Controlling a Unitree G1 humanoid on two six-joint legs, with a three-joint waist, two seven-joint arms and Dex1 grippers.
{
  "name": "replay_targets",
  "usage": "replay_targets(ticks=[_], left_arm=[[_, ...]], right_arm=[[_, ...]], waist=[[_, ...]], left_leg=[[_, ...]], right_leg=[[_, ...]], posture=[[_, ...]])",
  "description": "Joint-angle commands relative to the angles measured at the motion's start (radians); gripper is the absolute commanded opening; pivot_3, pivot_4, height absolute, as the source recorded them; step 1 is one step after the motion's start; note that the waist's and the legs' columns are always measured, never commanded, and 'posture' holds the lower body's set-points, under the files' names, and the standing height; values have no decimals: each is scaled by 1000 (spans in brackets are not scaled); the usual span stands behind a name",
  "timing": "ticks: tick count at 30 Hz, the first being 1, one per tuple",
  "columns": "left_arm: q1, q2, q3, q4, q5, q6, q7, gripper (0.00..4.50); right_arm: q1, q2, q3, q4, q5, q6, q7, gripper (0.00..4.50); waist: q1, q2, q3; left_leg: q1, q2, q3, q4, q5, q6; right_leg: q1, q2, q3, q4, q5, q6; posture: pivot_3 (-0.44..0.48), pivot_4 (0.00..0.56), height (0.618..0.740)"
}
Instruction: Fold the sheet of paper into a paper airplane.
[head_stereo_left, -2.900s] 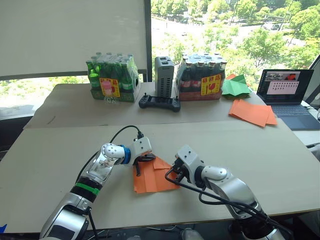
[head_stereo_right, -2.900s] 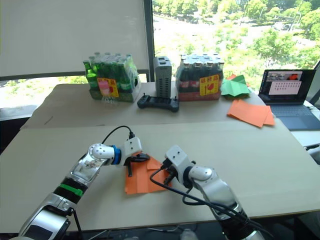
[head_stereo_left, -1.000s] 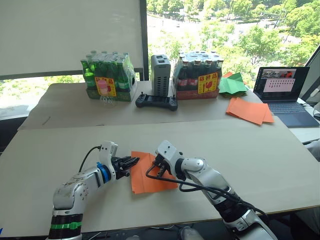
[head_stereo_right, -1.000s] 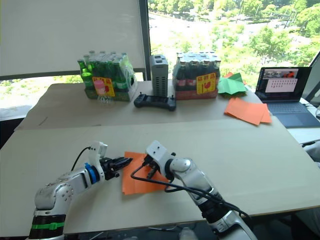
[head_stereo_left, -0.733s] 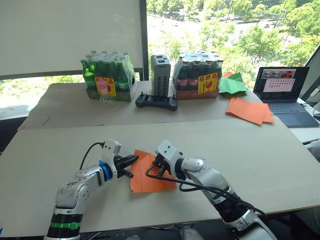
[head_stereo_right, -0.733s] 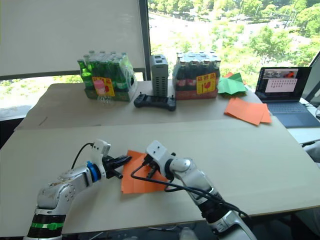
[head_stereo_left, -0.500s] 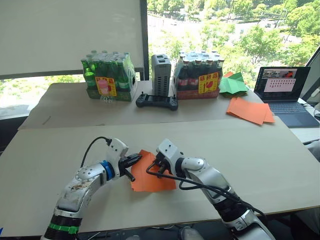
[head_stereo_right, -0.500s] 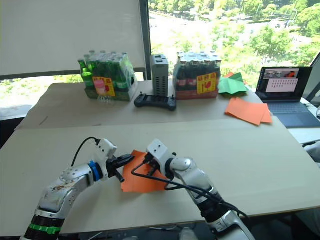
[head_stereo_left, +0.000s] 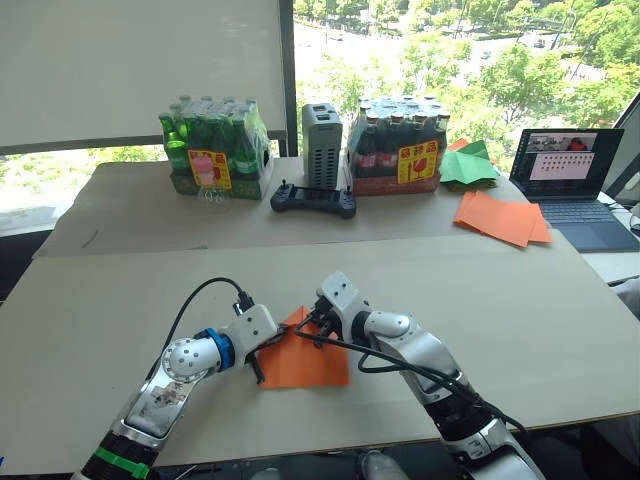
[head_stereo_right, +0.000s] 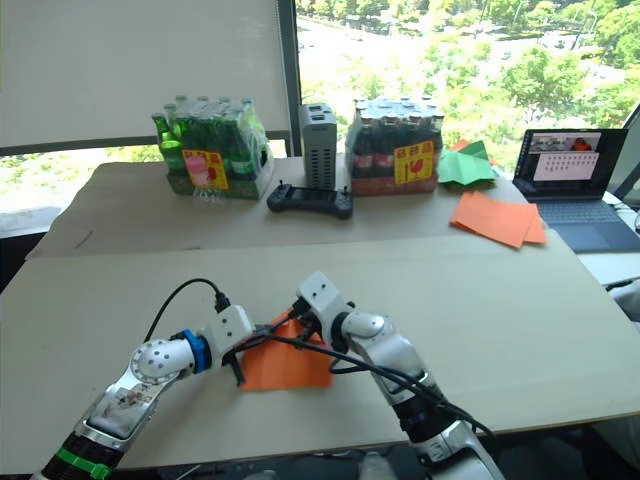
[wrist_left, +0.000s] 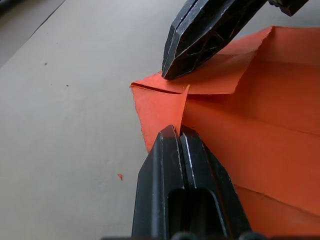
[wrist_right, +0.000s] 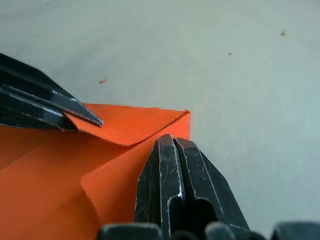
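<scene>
In the left eye view, the sheet of paper (head_stereo_left: 303, 361) lies in the lower middle of the frame on the table (head_stereo_left: 520, 300). Compared with one second ago, the left gripper (head_stereo_left: 262, 352) has moved in from the sheet's left side and now meets the right gripper (head_stereo_left: 316, 326) at the sheet's far left corner, which now stands a little raised.

In the right eye view, the same corner is lifted between the two grippers, while the pile of flat orange sheets (head_stereo_right: 500, 220) lies untouched in the upper right.

In the left wrist view, the left gripper's fingers (wrist_left: 172, 155) are pressed together over the sheet's edge.

In the right wrist view, the right gripper (wrist_right: 172, 145) is also pressed together, resting on the folded flap. I judge that a corner fold is now being made, so the airplane is at an early stage.
</scene>
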Motion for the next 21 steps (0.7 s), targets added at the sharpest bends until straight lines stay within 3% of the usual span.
replay_targets(ticks=[1,7,15,16,21], left_arm=[[4,8,-10,2,22,-25,-15,27],[1,8,-7,9,41,-31,-27,27],[8,21,10,-10,40,-33,-47,27],[9,25,16,-17,34,-28,-51,560],[-2,64,81,-84,-55,85,-112,2137]], right_arm=[[-31,12,-18,-7,-6,-92,-9,0],[-66,37,1,60,-19,-186,-6,0],[-55,22,76,164,-89,-141,3,0],[-52,19,81,165,-94,-138,5,0],[-38,20,84,164,-104,-132,12,0]], waist=[[0,0,0],[0,0,0],[-1,0,0],[-1,0,0],[-1,0,0]], left_leg=[[0,0,0,0,0,0],[0,0,0,0,0,0],[0,0,0,0,0,0],[1,0,0,0,0,0],[1,0,0,0,0,0]], right_leg=[[0,0,0,0,0,0],[0,0,0,0,0,0],[0,0,0,1,0,0],[1,0,0,1,0,0],[1,0,0,1,0,0]], posture=[[0,150,723],[0,150,723],[0,150,723],[0,150,723],[0,150,723]])
